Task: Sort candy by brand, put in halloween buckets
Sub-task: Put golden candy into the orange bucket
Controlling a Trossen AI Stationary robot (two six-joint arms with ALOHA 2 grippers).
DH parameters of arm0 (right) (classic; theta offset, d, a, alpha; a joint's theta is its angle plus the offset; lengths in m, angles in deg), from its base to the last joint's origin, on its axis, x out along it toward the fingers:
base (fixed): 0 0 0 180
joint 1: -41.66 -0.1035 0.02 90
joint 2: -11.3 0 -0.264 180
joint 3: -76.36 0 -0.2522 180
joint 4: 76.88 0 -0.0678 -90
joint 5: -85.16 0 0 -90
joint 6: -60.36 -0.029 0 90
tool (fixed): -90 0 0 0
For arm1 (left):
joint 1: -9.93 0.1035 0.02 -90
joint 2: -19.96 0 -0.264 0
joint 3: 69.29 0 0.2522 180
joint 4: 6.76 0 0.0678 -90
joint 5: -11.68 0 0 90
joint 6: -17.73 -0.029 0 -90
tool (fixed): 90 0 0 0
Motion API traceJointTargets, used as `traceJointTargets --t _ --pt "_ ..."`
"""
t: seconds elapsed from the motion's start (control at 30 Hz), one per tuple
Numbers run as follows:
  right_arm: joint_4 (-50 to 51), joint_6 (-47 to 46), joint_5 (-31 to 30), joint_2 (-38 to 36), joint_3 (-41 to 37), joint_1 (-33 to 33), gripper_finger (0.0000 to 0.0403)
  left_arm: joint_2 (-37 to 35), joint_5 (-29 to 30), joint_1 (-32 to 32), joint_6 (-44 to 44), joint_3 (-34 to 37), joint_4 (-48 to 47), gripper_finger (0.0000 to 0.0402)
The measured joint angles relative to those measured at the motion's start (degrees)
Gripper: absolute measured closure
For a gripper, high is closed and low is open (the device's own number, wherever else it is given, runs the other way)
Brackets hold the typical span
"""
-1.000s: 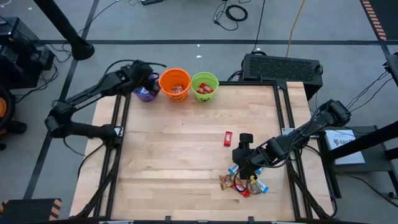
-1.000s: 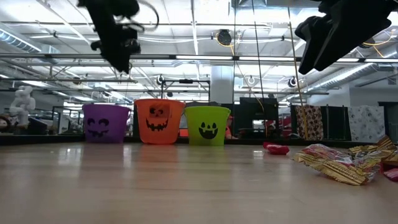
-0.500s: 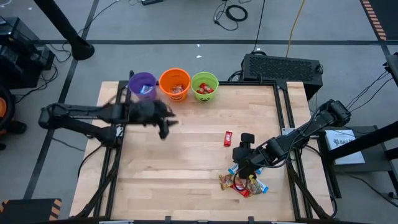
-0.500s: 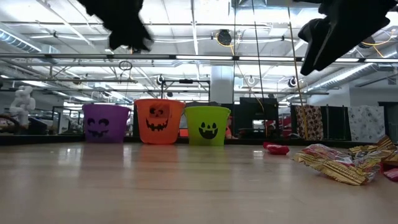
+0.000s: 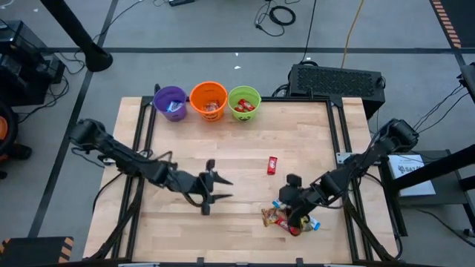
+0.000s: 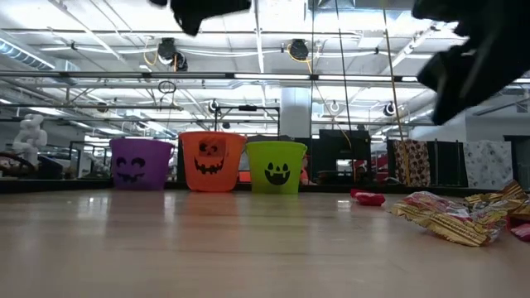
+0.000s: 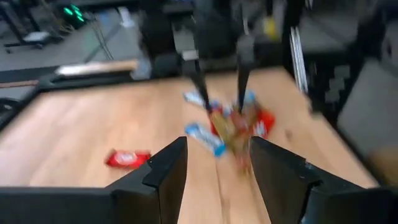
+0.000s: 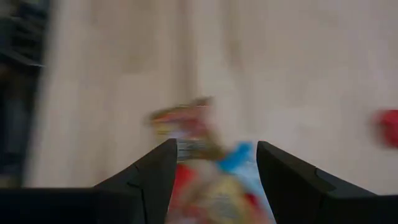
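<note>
Your left gripper point(image 5: 211, 182) hangs over the pale wood-plank tabletop point(image 5: 230, 148) at lower centre of the high view, its dark fingers apart and empty. Your right gripper point(image 5: 288, 194) sits at lower right, fingers also apart, just above the pile of candy point(image 5: 288, 218): crinkly, shiny wrappers in red, blue and gold. One red bar point(image 5: 272, 165) lies alone, flat, a little above the pile. At upper left, three round, smooth plastic buckets stand touching in a row: purple point(image 5: 170, 103), orange point(image 5: 208, 101) and green point(image 5: 244, 102), each with candy inside.
</note>
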Motion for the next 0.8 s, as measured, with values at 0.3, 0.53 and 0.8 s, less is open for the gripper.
traceJointTargets --t 0.3,0.53,0.8 --pt "-11.7 -0.4 -4.4 0.3 -2.4 -6.7 0.0231 6.8 -1.0 -3.2 8.7 0.0 -3.3 0.0219" --pt "-23.7 1.4 -8.1 9.3 -2.3 -9.6 0.0271 7.1 -0.7 -4.2 10.3 0.0 -2.5 0.0219" --pt "-26.7 3.5 -8.8 14.8 -2.3 -12.6 0.0273 7.1 -0.6 -4.3 11.6 0.0 -2.6 0.0219"
